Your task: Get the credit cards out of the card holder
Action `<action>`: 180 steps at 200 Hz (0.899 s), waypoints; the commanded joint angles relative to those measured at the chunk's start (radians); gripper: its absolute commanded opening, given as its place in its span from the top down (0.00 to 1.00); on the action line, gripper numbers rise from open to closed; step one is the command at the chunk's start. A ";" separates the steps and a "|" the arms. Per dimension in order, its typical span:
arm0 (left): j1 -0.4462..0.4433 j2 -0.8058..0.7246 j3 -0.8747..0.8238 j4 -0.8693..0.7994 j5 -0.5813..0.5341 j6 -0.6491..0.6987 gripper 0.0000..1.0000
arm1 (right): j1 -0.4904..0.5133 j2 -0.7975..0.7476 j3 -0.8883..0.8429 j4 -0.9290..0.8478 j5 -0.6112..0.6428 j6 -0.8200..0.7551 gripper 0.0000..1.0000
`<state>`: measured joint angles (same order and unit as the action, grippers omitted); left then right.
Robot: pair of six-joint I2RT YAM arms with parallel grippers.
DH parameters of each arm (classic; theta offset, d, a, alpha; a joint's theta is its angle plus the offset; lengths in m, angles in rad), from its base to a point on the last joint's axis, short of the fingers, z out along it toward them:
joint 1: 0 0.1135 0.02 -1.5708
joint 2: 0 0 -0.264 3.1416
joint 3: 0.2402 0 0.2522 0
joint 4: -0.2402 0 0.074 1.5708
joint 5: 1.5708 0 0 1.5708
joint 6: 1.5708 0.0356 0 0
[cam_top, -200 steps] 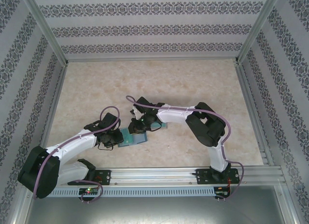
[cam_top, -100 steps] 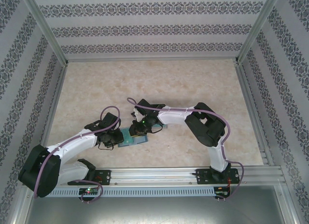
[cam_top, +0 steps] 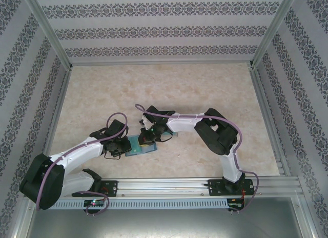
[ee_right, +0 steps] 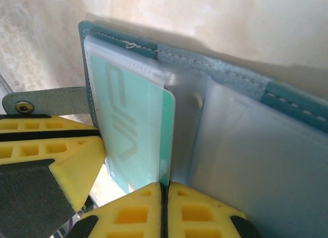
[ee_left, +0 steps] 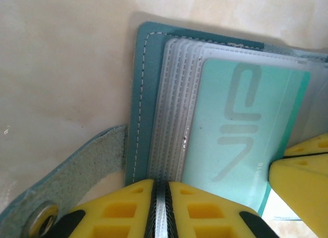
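Observation:
The card holder (cam_top: 134, 150) lies open on the table near the front, between both arms. It is a teal wallet (ee_left: 137, 94) with clear sleeves and a snap strap (ee_left: 66, 171). My left gripper (ee_left: 161, 184) is shut on the edge of the clear sleeves. A teal-green credit card (ee_left: 241, 130) with pale lettering sits in the top sleeve. My right gripper (ee_right: 164, 186) is shut on that card's (ee_right: 133, 125) near edge, which sticks out of the sleeve. The two grippers face each other across the wallet (ee_right: 287, 94). Any other credit cards are hidden.
The table is pale marbled stone (cam_top: 164, 89), walled by patterned panels on three sides. An aluminium rail (cam_top: 169, 186) carrying the arm bases runs along the near edge. Open tabletop lies behind and to both sides of the wallet.
My right gripper has barely moved and closed on the teal-green card's edge. The left gripper has kept its hold on the sleeves.

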<state>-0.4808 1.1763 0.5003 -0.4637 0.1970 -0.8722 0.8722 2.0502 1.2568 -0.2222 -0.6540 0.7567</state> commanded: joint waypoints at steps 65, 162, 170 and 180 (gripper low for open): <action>0.008 0.050 -0.002 -0.052 -0.066 -0.022 0.99 | -0.044 -0.068 -0.081 0.010 0.022 -0.008 1.00; 0.007 0.051 0.014 -0.064 -0.065 -0.007 0.98 | -0.017 -0.052 -0.053 0.004 0.017 -0.005 1.00; 0.008 0.048 0.020 -0.069 -0.062 -0.007 0.97 | -0.013 -0.047 -0.043 -0.001 0.017 -0.007 1.00; 0.008 0.038 0.031 -0.073 -0.052 -0.009 0.95 | -0.010 -0.043 -0.038 -0.005 0.017 -0.010 1.00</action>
<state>-0.4774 1.2007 0.5243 -0.4793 0.1825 -0.8787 0.8429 1.9907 1.1835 -0.1974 -0.6510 0.7563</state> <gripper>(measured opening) 0.047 0.058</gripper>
